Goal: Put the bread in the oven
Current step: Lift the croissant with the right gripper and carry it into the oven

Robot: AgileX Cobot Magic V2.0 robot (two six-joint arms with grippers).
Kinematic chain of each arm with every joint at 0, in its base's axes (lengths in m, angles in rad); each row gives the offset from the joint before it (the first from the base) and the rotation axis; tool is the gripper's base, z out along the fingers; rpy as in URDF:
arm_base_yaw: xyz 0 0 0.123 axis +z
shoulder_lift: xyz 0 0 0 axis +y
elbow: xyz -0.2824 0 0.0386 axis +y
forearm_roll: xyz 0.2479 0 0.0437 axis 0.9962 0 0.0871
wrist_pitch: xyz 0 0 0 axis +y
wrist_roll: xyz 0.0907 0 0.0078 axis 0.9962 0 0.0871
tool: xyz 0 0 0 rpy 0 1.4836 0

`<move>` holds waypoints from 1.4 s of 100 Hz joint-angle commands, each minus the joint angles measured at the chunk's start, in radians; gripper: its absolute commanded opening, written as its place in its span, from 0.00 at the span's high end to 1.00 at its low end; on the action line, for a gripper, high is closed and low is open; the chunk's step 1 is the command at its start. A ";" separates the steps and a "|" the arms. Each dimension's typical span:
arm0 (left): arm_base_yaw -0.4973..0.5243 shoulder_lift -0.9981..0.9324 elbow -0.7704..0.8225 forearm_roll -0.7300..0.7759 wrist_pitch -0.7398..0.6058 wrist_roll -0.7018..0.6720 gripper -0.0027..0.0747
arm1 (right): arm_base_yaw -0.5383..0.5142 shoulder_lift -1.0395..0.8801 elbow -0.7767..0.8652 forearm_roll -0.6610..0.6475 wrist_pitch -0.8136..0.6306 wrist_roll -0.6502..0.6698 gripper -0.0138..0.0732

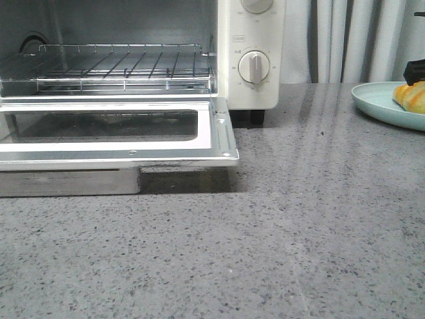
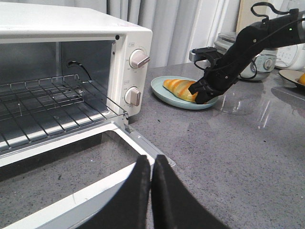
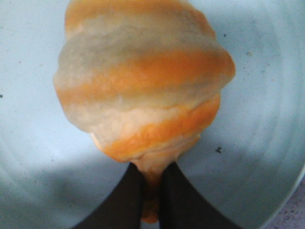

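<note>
The bread (image 3: 143, 90), golden-brown with cream stripes, lies on a pale blue plate (image 3: 28, 143). My right gripper (image 3: 151, 186) is shut on the bread's narrow end. In the left wrist view the right arm reaches down to the bread (image 2: 178, 88) on the plate (image 2: 159, 88). The front view shows only the bread's edge (image 1: 412, 96) at the far right. The oven (image 1: 249, 40) stands at the left with its door (image 1: 133, 156) folded down and its wire rack (image 1: 113, 66) bare. My left gripper (image 2: 150, 164) is shut and empty above the door's corner.
A metal tray (image 1: 66, 183) sits under the open door. Curtains (image 1: 358, 40) hang behind the grey counter (image 1: 299, 232). In the left wrist view, kitchen appliances (image 2: 259, 62) and another dish (image 2: 293, 78) stand at the counter's far side.
</note>
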 commanded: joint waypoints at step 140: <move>0.001 0.009 -0.033 -0.042 -0.093 -0.001 0.99 | 0.924 -0.011 -0.444 -0.036 -0.036 -0.171 0.92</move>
